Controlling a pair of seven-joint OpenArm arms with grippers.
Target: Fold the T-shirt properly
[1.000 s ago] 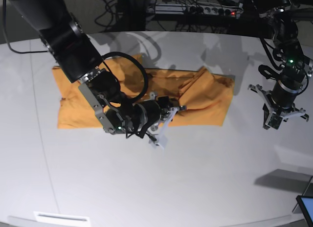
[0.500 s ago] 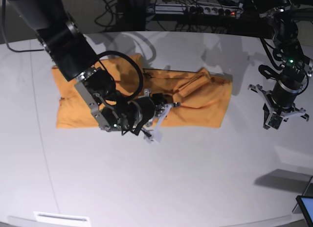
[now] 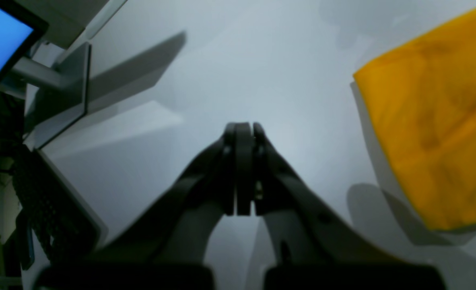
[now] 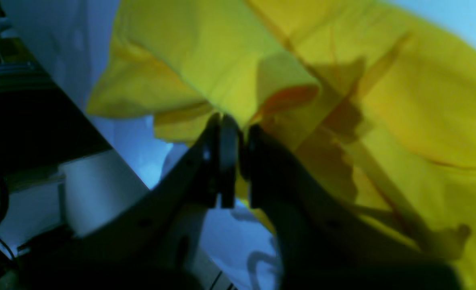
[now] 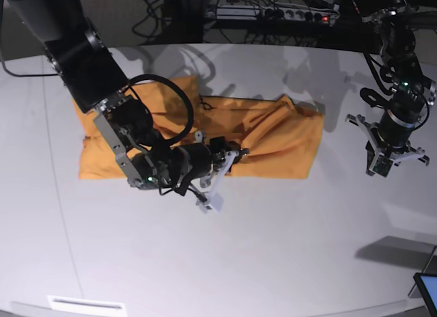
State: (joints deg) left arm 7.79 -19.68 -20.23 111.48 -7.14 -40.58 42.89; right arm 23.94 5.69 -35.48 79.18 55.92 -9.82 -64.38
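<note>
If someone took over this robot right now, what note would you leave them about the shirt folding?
Left gripper: shut, empty, hanging over bare table beside the shirt's end.
Right gripper: at the near edge of the orange-yellow cloth T-shirt, jaws close together with cloth between them; whether it grips I cannot tell.
Shirt: lies crosswise as a long, rumpled band on the white table.
Done: apparently folded lengthwise once.
Left: smooth it, fold the ends in.

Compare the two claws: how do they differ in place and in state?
The right claw is at the T-shirt, its tips against a fold of the cloth; the left claw hangs over the bare table, beside the shirt. The left claw is shut and empty; the right shows a narrow gap. Both are dark.
</note>
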